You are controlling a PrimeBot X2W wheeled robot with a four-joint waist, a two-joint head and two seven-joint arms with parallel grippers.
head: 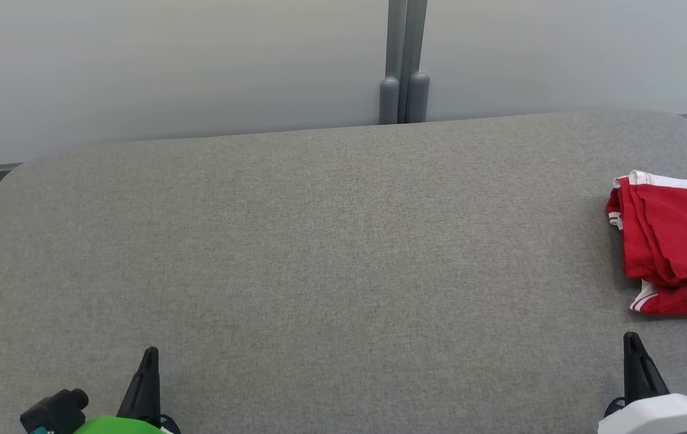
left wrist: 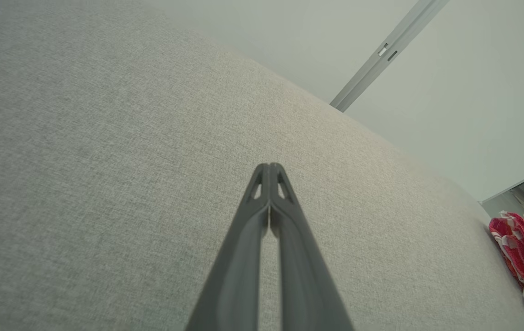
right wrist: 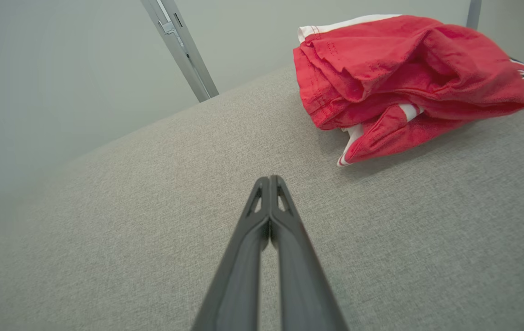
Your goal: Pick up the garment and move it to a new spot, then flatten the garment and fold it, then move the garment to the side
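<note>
Left gripper (left wrist: 269, 166): our two long dark fingers (left wrist: 241, 257) are pressed tip to tip, clenched on nothing. Only a thin slit shows between them lower down. Under and all round them is the plain grey woven surface (head: 319, 241). We cannot tell whether the tips touch it.

Right gripper (right wrist: 269, 178): the same here, with the tips clamped together and empty over bare grey weave.

Garment (right wrist: 404, 78): it lies ahead of the right fingertips and a little to their right, near but apart, with a strip of bare weave between. From the left fingers it is well apart, far off to their right by the surface's rim.
- Red cloth, bunched in loose overlapping folds, not flat.
- A white band runs along its far edge.
- A red flap with white stripes pokes out on the side nearest the right fingers.
- Rows of stitching show on one hem.
- There is a small dark-and-white mark on the part farthest right.
- A soft shadow lies beneath it.

Beyond both grippers the surface ends in a rounded far edge. Behind that are pale wall panels (head: 169, 66) and a grey post (head: 404, 60).
</note>
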